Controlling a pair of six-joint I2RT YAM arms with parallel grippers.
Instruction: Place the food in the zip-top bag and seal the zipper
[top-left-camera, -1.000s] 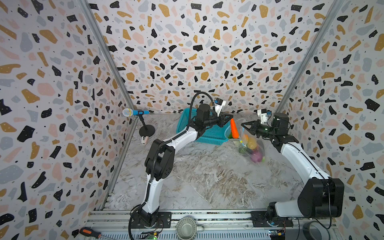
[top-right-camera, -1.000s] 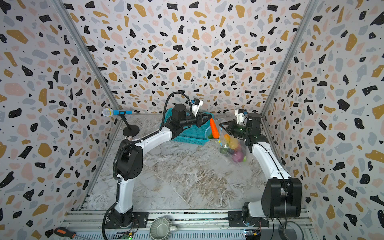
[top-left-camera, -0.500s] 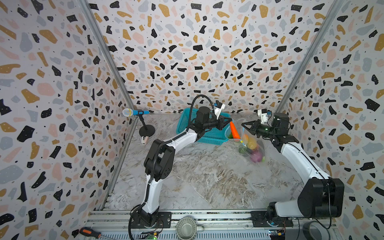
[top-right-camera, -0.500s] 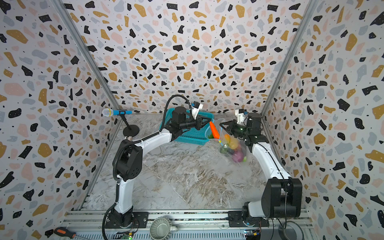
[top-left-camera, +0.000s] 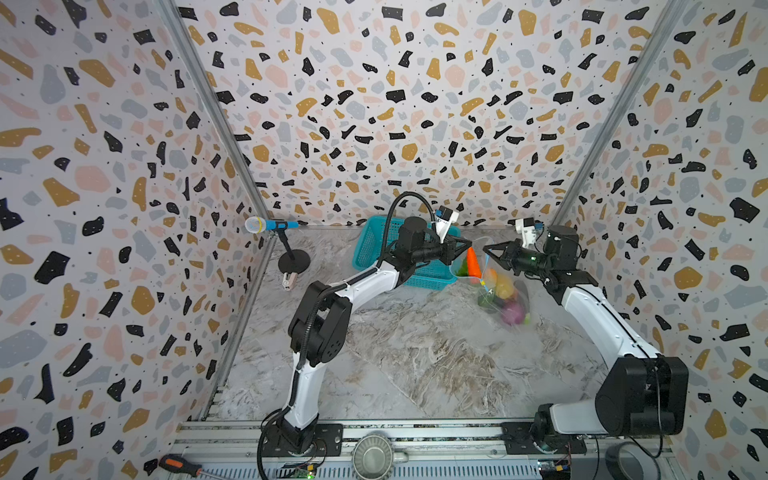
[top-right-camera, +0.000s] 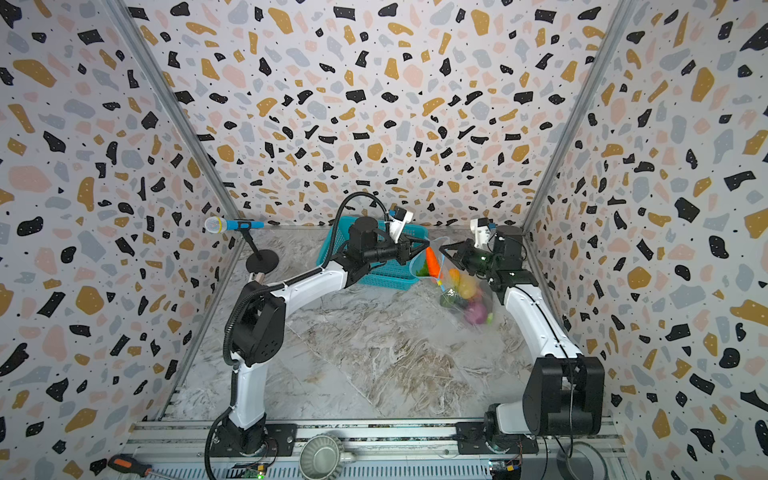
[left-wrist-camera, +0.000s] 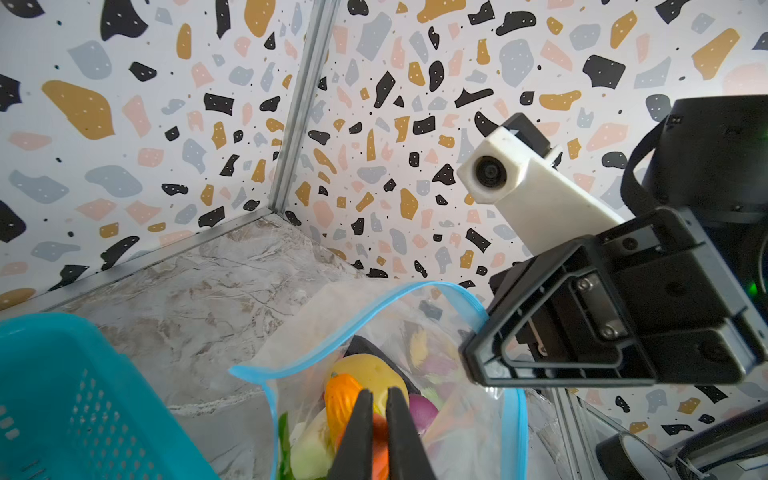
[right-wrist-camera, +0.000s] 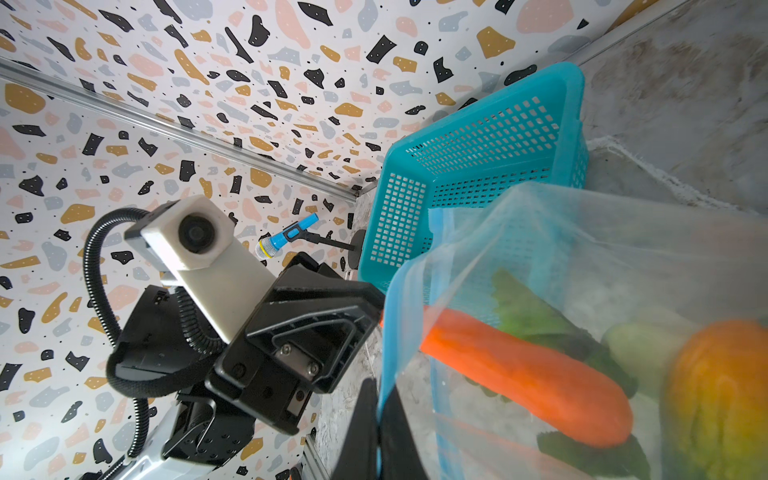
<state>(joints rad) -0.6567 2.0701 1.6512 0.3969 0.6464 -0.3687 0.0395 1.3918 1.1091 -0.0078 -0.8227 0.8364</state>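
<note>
My right gripper (right-wrist-camera: 379, 424) is shut on the light blue zipper (right-wrist-camera: 388, 332) strip and holds the clear zip-top bag (top-left-camera: 500, 291) up with its mouth open, at the back right in both top views. Inside the bag I see food: a yellow potato (left-wrist-camera: 374, 370), a purple onion (left-wrist-camera: 422, 411) and green leaves (right-wrist-camera: 523, 311). My left gripper (left-wrist-camera: 379, 415) is shut on the orange carrot (top-left-camera: 473, 262) and holds it in the bag's mouth, thick end down. The two grippers (top-right-camera: 426, 246) (top-right-camera: 441, 250) nearly face each other across the opening.
A teal mesh basket (top-left-camera: 374, 245) stands just behind and left of the bag, under my left arm. A toy microphone on a round stand (top-left-camera: 270, 225) is at the back left. A screwdriver (top-left-camera: 178, 465) and a metal cup (top-left-camera: 372, 457) lie on the front rail.
My left gripper has carried the carrot a little to the right and down into the bag's mouth. The right gripper and the bag have stayed where they were.
</note>
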